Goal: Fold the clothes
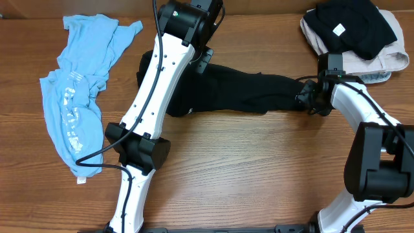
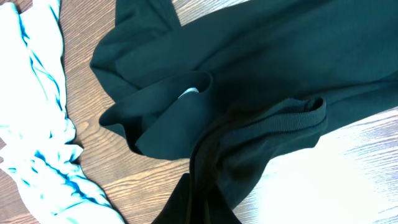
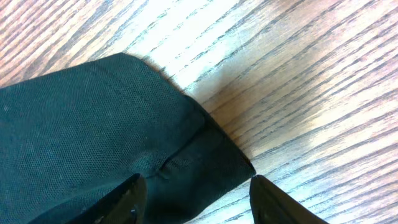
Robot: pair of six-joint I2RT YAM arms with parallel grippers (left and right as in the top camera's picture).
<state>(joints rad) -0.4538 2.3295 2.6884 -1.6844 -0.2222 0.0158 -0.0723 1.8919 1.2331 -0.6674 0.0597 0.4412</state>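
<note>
A black garment lies stretched across the middle of the table. My left gripper is over its left part. In the left wrist view the black fabric gathers into a bunch that rises to the jaws, which are shut on it; the fingers show at the bottom edge. My right gripper is at the garment's right end. In the right wrist view its fingers are open on either side of a hemmed corner of the black fabric, low over the wood.
A crumpled light blue shirt lies at the left of the table and shows in the left wrist view. A stack of folded clothes, black on beige, sits at the back right. The left arm crosses the table's middle.
</note>
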